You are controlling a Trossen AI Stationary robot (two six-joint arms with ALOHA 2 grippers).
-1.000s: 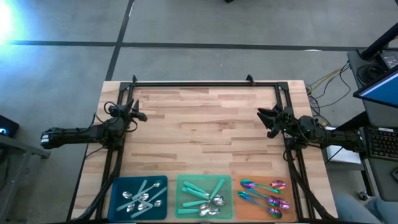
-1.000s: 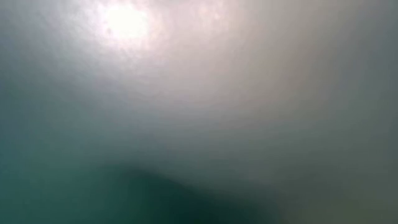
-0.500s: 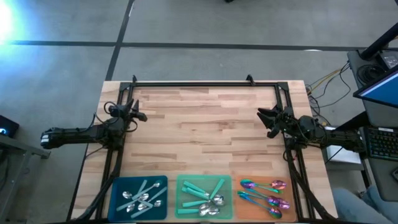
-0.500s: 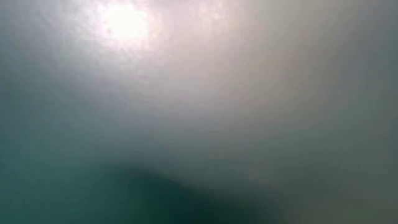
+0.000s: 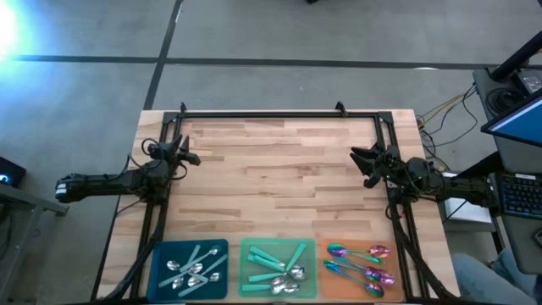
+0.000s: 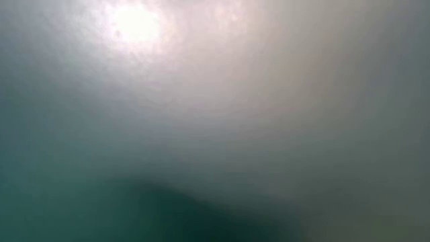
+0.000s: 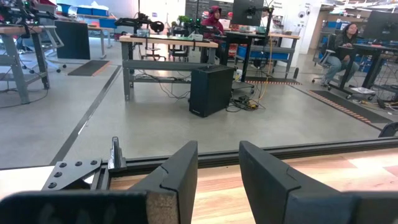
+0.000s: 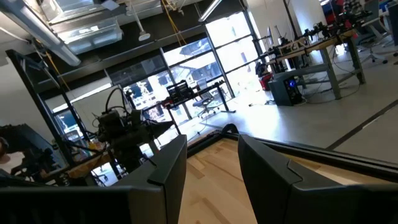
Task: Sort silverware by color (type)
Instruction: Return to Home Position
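The spoons lie in three flat trays along the table's near edge in the high view. Pale blue-handled ones (image 5: pixel 193 264) fill the blue tray (image 5: pixel 218 247). Teal-handled ones (image 5: pixel 275 263) fill the green tray (image 5: pixel 250 247). Iridescent purple ones (image 5: pixel 360 263) fill the orange tray (image 5: pixel 320 254). My left gripper (image 5: pixel 188 154) rests at the table's left edge, open and holding nothing; its wrist view shows the gripper (image 7: pixel 219 163) over bare wood. My right gripper (image 5: pixel 359 161) rests at the right edge, also open (image 8: pixel 213 163). Both stand far from the trays.
A black frame rail (image 5: pixel 279 113) runs along the table's far edge and down both sides. Bare wood (image 5: pixel 279 169) spreads between the two arms. The low view is covered by a grey-green blur. People sit at desks in the room beyond (image 7: pixel 343 37).
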